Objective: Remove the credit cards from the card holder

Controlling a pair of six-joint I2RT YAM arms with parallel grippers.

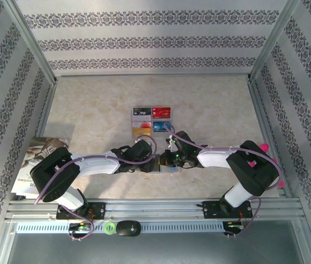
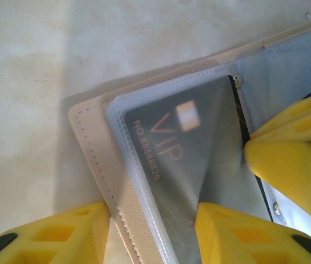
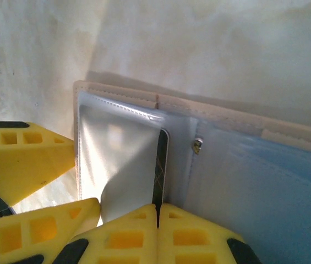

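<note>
We judge the VIP card (image 2: 188, 154) stiff and slick, so our right gripper (image 3: 157, 214) pinches its exposed edge while the left gripper (image 2: 151, 212), spread, straddles the soft card holder (image 2: 92, 148).

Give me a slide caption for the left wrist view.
Left gripper open astride the card holder, black VIP card in its clear sleeve.
</note>
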